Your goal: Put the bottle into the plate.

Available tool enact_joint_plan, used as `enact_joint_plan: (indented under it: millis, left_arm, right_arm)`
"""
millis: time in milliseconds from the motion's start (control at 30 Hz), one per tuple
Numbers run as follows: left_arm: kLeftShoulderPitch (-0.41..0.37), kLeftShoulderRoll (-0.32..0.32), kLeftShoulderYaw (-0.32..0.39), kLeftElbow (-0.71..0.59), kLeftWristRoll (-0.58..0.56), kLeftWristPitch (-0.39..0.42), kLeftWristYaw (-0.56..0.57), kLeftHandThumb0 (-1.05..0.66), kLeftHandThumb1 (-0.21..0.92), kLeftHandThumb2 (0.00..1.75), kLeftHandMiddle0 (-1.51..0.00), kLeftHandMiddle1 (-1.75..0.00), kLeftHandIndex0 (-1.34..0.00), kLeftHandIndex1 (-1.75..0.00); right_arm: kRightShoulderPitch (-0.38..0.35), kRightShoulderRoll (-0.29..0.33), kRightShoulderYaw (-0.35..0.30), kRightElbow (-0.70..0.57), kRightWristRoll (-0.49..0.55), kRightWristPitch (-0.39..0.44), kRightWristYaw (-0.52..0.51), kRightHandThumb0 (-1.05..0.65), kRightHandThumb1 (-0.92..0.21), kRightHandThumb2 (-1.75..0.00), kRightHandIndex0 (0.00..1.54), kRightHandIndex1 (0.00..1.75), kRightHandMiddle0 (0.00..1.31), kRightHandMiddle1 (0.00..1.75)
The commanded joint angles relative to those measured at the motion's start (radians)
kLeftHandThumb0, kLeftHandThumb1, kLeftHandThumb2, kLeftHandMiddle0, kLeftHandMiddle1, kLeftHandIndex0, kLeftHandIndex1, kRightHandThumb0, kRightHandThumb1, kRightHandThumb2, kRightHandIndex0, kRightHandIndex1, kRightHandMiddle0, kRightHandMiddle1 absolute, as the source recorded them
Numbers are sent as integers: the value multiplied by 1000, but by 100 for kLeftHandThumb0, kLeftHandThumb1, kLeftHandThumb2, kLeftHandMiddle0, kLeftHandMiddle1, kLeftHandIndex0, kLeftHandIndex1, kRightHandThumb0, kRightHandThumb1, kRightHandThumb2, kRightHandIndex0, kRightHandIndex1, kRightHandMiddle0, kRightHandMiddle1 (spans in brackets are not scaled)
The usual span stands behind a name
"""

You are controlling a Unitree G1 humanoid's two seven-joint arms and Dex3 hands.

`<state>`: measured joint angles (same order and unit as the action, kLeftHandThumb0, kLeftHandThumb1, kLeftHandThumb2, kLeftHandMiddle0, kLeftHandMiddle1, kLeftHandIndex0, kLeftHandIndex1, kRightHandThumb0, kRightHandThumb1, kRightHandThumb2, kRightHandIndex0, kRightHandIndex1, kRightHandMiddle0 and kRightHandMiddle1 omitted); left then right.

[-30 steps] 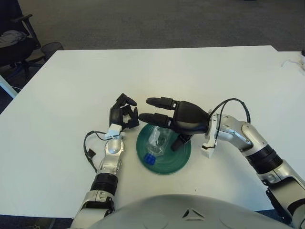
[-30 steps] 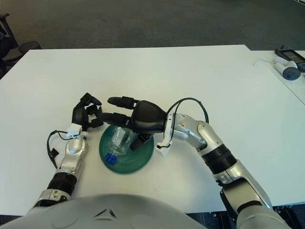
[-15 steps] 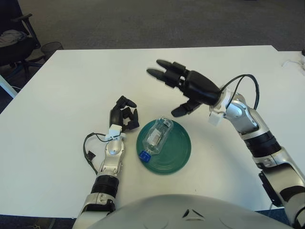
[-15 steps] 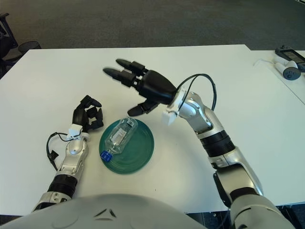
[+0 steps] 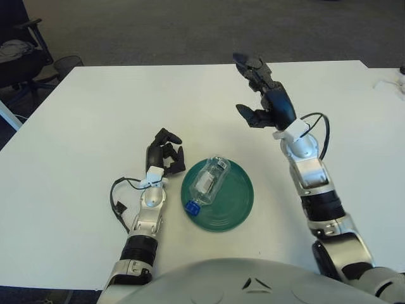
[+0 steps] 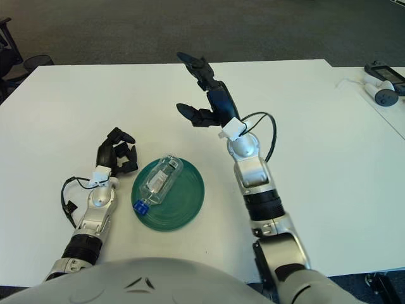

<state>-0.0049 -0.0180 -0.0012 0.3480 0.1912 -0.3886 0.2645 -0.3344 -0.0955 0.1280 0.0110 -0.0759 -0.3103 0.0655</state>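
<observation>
**Bottle on the plate**

Now the bottle [image 5: 210, 179] lay on its side in the green plate [image 5: 233, 204]. It was clear, and its blue cap [image 5: 193, 207] pointed toward the robot, near the plate's rim. The plate sat on a big white table [image 5: 82, 126].

The right hand [image 5: 262, 95] was up in the air, above the table and well back from the plate. Its fingers [image 5: 250, 66] were spread wide and held nothing.

The left hand [image 5: 164, 152] showed just to the left of the plate. Its fingers were curled in and held nothing.

Behind the table the floor [image 5: 190, 28] was dark grey. A black chair [image 5: 19, 50] stood past the table's far left corner, with a dark round bin [image 5: 68, 64] beside it. In the right eye view, a few small white and grey things [image 6: 383, 85] lay at the far right, on another white top.
</observation>
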Motion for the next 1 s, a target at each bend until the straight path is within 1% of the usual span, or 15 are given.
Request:
enact_joint_plan:
  millis: [0,33,100,167,300,367,433,500,633,767,967]
  left_arm:
    - [52,10,0,6,13,74,-2,-54,15,152,-126,-175,-74,-175]
    - [56,8,1,-1,8,77,-5,-54,15,152,-126,-175,-74,-175]
    - [60,3,3,-8,-6,79,-12,-54,15,152,-126,-175,-75,-175]
    - [65,0,4,-13,-14,79,-17,-54,14,153,-126,-175,-75,-175]
    - [70,1,6,-12,-25,73,-25,-54,14,153,-126,-175,-75,-175]
    - [74,1,5,-14,-30,71,-29,-54,14,153,-125,-175,-76,-175]
    - [75,1,6,-17,-34,77,-34,-54,13,154,-125,-175,-76,-175]
    - [77,0,5,-32,-27,95,-29,-55,13,154,-125,-175,-76,-175]
    - [84,0,2,-53,-10,114,-16,-55,13,154,-125,-175,-76,-175]
    - [90,-2,-2,-73,1,125,-7,-54,13,154,-126,-175,-76,-175]
    - [90,6,-8,-67,18,120,0,-54,13,154,-127,-175,-76,-175]
  right_arm:
    - [-10,37,-32,32,23,13,-35,-78,-92,-40,36,8,0,81]
    - [-17,47,-42,69,25,-1,-48,-77,-92,-42,35,8,0,78]
    - [-37,62,-66,170,23,-47,-79,-74,-92,-43,36,8,0,77]
    - [-42,71,-79,221,18,-77,-98,-72,-92,-45,36,8,0,76]
    - [-19,90,-86,206,17,-80,-118,-68,-92,-51,36,7,0,74]
    - [8,99,-89,199,17,-93,-128,-66,-92,-54,36,7,0,73]
    - [46,104,-96,202,16,-117,-140,-64,-92,-57,36,7,0,74]
    - [62,111,-105,227,4,-137,-166,-62,-92,-60,37,7,0,74]
    - [86,126,-109,220,-37,-129,-219,-57,-92,-65,38,7,0,73]
    - [94,130,-107,216,-52,-124,-237,-55,-92,-67,38,7,0,72]
    - [94,130,-103,211,-56,-121,-245,-55,-92,-67,39,6,0,71]
